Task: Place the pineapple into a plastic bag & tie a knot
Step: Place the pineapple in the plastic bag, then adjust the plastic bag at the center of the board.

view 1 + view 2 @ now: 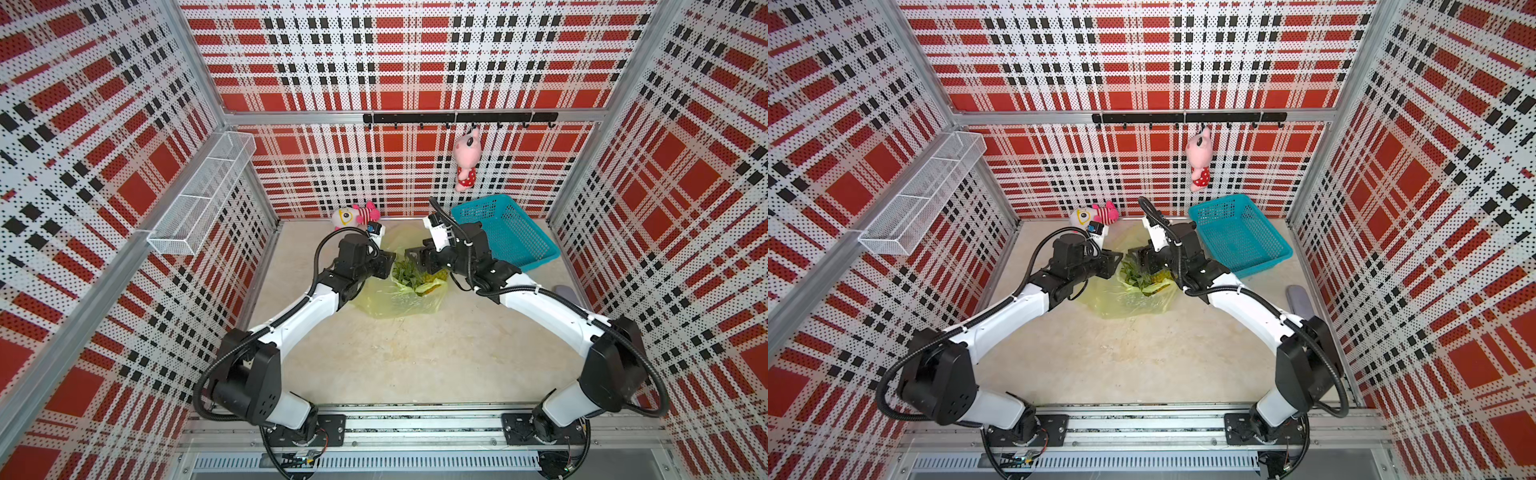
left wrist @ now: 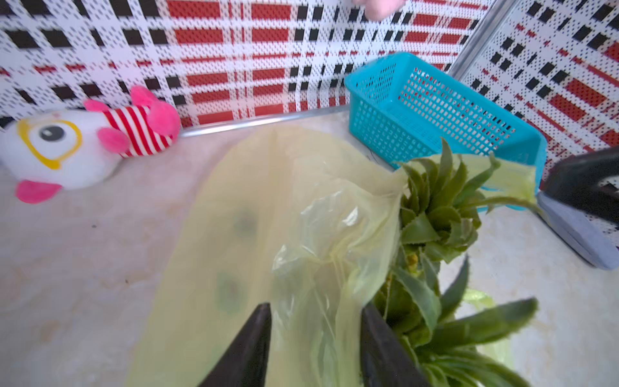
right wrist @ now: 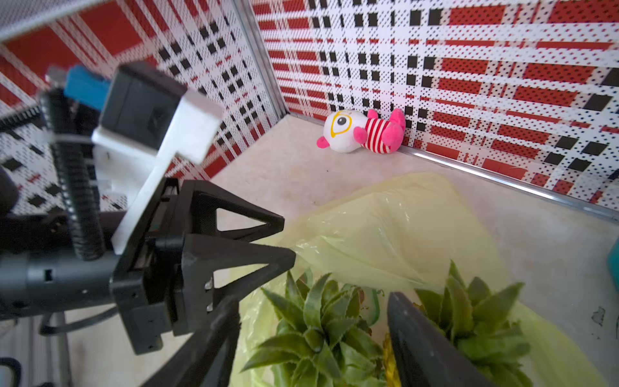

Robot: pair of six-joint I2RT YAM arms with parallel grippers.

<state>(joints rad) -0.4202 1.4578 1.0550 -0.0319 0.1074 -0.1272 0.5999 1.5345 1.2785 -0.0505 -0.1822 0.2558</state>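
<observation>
The left gripper (image 2: 315, 304) has its fingers spread, with loose film of the thin translucent yellow-green plastic bag (image 2: 234, 201) between them. The right gripper (image 3: 314, 298) has its fingers spread too, flanking the green spiky-crowned pineapple (image 3: 318, 321) at the bag's mouth.

Walls (image 1: 415, 62): perforated panels, red-black-white plaid, aluminium posts (image 1: 195, 62) at corners. Desk (image 1: 415, 353): pale beige, mottled, evenly lit. Black hook rail (image 1: 457, 117) on back wall, beyond right claw (image 3: 313, 298). White wire-mesh shelf (image 1: 199, 199) on side wall, well outboard of left claw (image 2: 316, 328).
</observation>
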